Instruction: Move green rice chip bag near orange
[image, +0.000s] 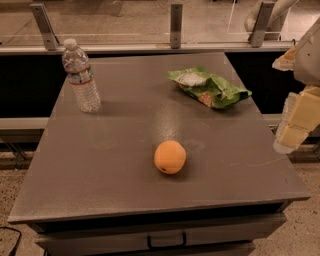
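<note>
Lying near the far right corner of the worktop, the green rice chip bag (210, 88) is a flat, crumpled foil pouch, bright green and shiny along its creases. A white label patch sits on its left half and an orange-brown chip picture toward its near edge; no writing on it can be read.

The orange (170, 157) is round and smooth with a matte skin and a small dark dimple low on its left side. It rests closer to the near edge, a little right of the middle, well apart from the bag.

A clear plastic water bottle (80, 75) stands upright by the far left corner. It is ribbed, with a white cap and a narrow label band whose print is too small to read.

The table (110, 150) has a dull grey top with faint scuffs, and a drawer with a dark handle (166, 241) sits under its near edge.

The gripper (292, 131), made of pale cream blocky parts, hangs just outside the right edge about halfway along it, touching nothing on the top. The claw is wide apart.
</note>
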